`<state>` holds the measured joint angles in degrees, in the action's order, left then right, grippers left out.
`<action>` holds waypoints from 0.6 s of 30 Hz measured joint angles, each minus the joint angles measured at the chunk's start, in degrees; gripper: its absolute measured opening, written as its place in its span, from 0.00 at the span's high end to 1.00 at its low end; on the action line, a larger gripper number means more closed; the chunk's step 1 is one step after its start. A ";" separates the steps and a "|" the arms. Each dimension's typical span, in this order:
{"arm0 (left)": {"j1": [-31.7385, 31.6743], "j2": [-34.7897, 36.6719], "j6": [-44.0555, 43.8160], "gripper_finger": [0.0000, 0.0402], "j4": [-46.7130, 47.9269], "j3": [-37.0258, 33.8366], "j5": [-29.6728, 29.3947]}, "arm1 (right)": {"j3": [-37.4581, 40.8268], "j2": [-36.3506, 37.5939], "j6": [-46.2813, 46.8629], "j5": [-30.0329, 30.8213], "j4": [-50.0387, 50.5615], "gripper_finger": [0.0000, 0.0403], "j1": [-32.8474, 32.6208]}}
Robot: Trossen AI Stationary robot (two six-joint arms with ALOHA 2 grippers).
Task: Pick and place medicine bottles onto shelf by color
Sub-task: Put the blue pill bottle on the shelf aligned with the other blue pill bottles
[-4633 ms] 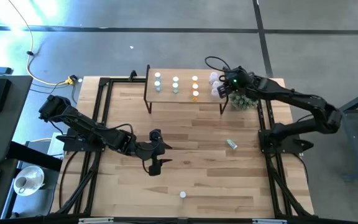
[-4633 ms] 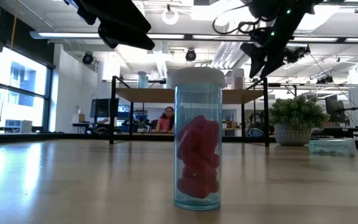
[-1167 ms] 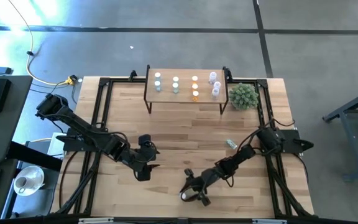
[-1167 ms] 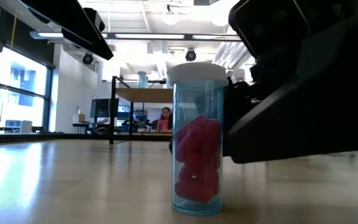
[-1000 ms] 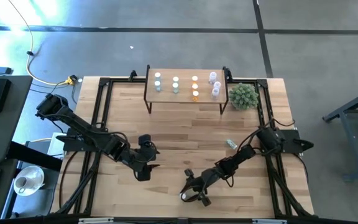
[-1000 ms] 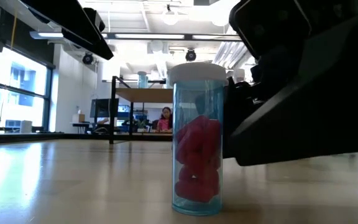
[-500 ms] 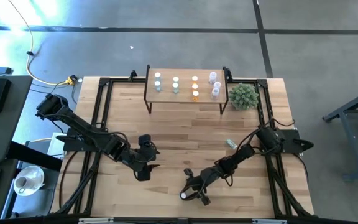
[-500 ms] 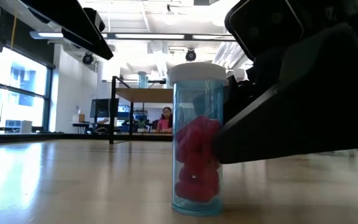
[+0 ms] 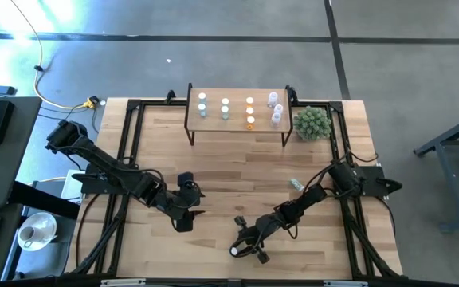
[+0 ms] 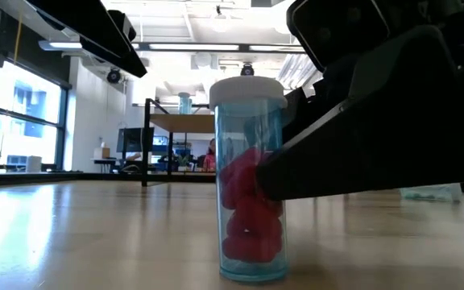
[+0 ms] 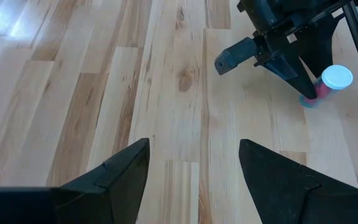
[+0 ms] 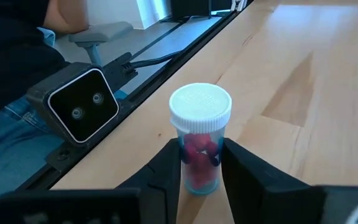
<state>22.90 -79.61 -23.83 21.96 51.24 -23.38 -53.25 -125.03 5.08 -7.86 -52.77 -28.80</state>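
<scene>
Light-wood plank worktop (image 9: 237, 183), both arms over its near half. Shelf (image 9: 237, 114) at far edge, small bottles already standing on it in columns; spiky green plant (image 9: 311, 123) just right of it.

Left claw (image 9: 183, 215) hangs wide and empty, near-left of centre, waiting.

Right claw (image 12: 201, 165) is pinched on the light-blue bottle (image 12: 199, 143) at the near edge, fingers pressing the body below the white cap; red pills inside. Bottle upright, base seemingly on the wood.

Second bottle (image 9: 296, 185) lies on its side, right of centre.

Judgement: lift straight up before swinging far, keep it vertical, and set it beside the pale-blue ones at the shelf's left.

Right wrist view best shows the fingers meeting the bottle; high view shows only a white cap, yet alone gives the shelf's layout. Low view shows contents, not the shelf top.
</scene>
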 joint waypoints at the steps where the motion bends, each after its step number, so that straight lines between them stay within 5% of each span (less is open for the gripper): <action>1: 0.00 0.00 -0.02 0.41 0.00 0.00 0.01 | 0.00 0.00 0.01 -0.20 -0.05 0.78 0.00; 18: 0.00 0.00 1.61 0.41 -1.52 0.00 0.02 | 0.09 10.51 1.51 2.63 6.34 0.78 5.81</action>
<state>22.90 -79.61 -22.23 20.43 51.24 -23.35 -53.17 -114.53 6.59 -5.23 -46.43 -22.99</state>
